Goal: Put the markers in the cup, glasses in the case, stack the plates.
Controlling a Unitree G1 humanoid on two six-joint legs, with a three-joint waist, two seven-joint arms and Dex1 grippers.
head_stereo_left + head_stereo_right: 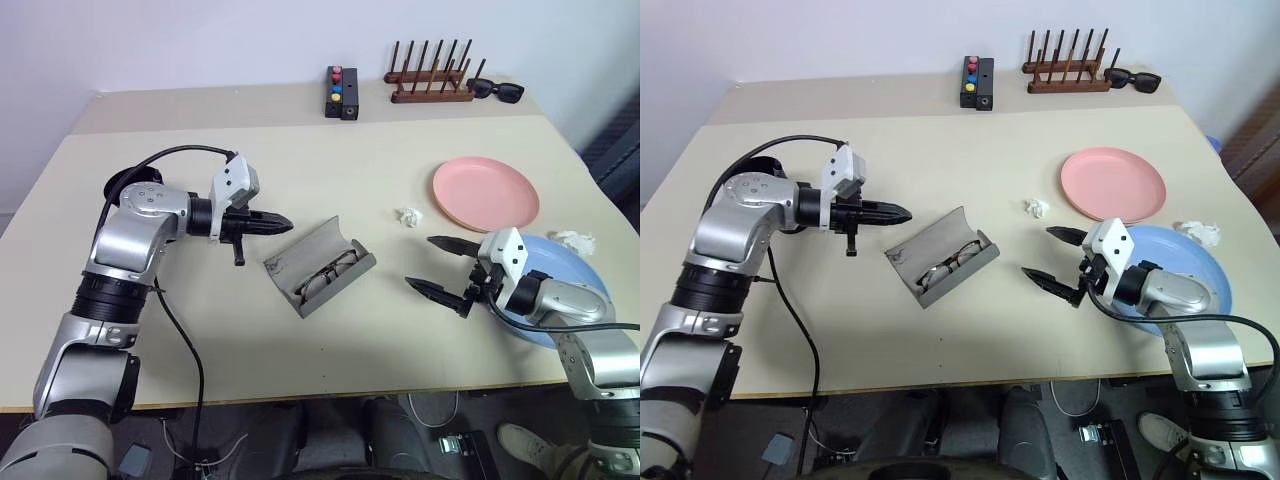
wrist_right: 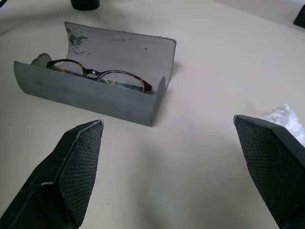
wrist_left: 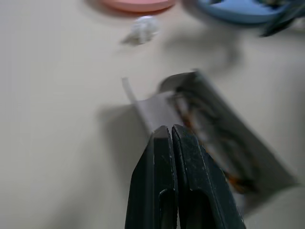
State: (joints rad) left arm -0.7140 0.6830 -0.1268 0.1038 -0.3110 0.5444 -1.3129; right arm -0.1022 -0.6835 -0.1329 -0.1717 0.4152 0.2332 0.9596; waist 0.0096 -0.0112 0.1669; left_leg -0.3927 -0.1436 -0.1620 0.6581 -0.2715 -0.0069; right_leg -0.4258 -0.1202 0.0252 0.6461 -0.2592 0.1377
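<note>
Your glasses (image 2: 102, 77) already lie inside the open grey case (image 1: 320, 266), which sits on the surface (image 1: 200, 330) between your two hands: just beyond the tips of your left hand (image 1: 272, 224) and a little ahead of your right hand (image 1: 437, 266). The left hand is pinched shut on nothing; the right hand is spread wide and empty. Judging by its look, the case is a light, stiff clamshell that will likely skid if pushed from one side only, so brace the low front wall with one hand and fold the raised lid over from its upper edge with the other. The frames are thin and fragile; keep your fingertips off the lenses. The pink plate (image 1: 485, 193) lies beyond your right hand, the blue plate (image 1: 565, 268) under its wrist.
</note>
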